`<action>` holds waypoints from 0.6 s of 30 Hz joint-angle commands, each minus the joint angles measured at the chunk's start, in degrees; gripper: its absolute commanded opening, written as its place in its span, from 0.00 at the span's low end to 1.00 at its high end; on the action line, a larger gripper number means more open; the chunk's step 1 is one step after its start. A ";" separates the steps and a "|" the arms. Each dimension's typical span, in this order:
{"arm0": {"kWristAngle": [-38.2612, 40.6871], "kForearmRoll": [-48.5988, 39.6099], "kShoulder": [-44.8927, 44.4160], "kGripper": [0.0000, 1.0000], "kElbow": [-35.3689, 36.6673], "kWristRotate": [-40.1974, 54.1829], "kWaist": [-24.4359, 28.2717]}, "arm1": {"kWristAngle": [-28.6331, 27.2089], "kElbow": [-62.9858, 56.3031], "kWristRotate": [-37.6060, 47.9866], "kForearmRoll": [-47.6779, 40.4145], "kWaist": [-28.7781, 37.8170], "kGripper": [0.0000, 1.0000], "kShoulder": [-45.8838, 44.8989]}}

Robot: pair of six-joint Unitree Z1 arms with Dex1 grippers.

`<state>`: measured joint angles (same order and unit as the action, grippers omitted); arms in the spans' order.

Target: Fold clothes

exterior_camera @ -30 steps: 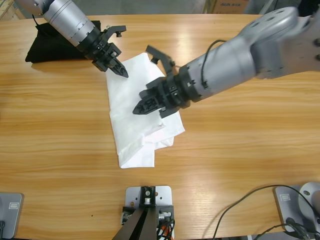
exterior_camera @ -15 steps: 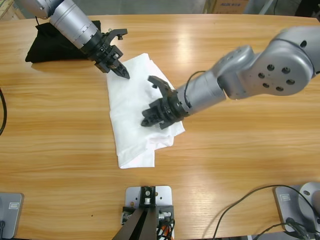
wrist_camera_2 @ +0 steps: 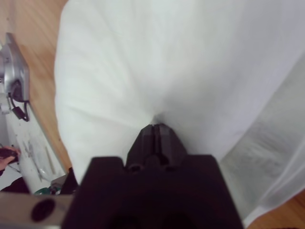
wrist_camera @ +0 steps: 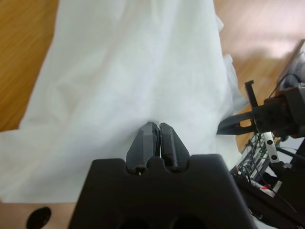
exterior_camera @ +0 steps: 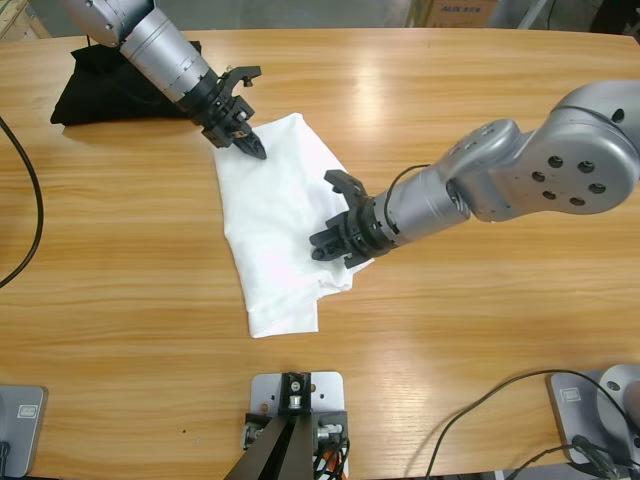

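Note:
The clothes, a white T-shirt point(exterior_camera: 275, 220), lie partly folded in the middle of the wooden table point(exterior_camera: 480, 330). My left gripper point(exterior_camera: 255, 148) comes in from the upper left and is shut over the shirt's far edge. In the left wrist view the white T-shirt point(wrist_camera: 128, 71) lies smooth beneath the closed left gripper point(wrist_camera: 157, 131). My right gripper point(exterior_camera: 322, 243) reaches in from the right and rests shut on the shirt near its right edge. The right wrist view shows the right gripper point(wrist_camera_2: 155, 131) pressing its closed tips on the white T-shirt point(wrist_camera_2: 167, 57).
A black folded garment point(exterior_camera: 100, 95) lies at the table's far left, under the left arm. A black cable point(exterior_camera: 25, 200) loops over the left edge. Bare wood stretches to the right and along the front. A cardboard box point(exterior_camera: 455, 12) stands beyond the far edge.
The right gripper has dropped low and moved right and toward the front, across the shirt. The left gripper has shifted slightly right. The shirt has slid a little to the right with them.

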<state>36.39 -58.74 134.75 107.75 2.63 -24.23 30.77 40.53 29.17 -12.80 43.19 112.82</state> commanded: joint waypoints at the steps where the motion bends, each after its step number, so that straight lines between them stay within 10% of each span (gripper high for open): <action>1: -3.92 0.91 6.12 0.00 3.06 -4.02 0.15 | -2.65 -4.07 0.62 1.07 -1.00 0.00 0.58; 18: -13.29 0.12 -6.29 0.00 5.12 -9.09 -0.57 | -8.62 -6.16 0.62 9.79 -1.00 0.00 -15.75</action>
<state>26.19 -58.74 137.74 113.28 -5.97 -24.48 26.21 35.61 29.23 -9.80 43.04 106.63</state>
